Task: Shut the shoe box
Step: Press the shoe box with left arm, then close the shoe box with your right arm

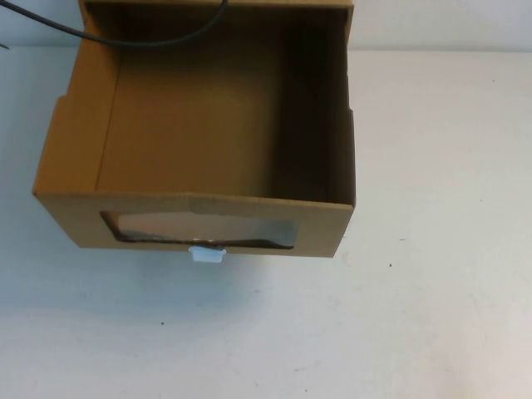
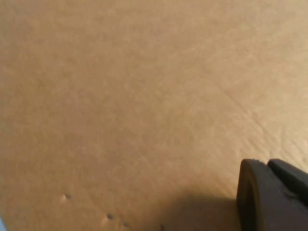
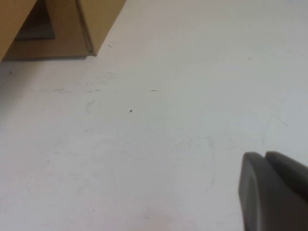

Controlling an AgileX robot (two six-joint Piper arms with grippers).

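The bare white table [image 1: 432, 316] fills the near part of the high view, marked only by a few small dark specks. Beyond it stands the shoe box [image 1: 199, 125], a brown cardboard drawer pulled out toward the camera, its inside open to view and holding nothing that can be seen. Its front panel carries a wide clear window [image 1: 204, 229], and a small white pull tab [image 1: 206, 254] juts out just below that window, above the table. At the far edge, a black cable [image 1: 150, 37] curves across the top of the box.

Neither arm shows in the high view. The left gripper [image 2: 272, 197] appears in its own wrist view only as a dark finger, held close against a plain brown cardboard surface [image 2: 134, 96]; whether it is released or clenched cannot be told. The right gripper [image 3: 274, 190] hangs over bare table, well apart from a corner of the box [image 3: 91, 29], and its state also cannot be told.
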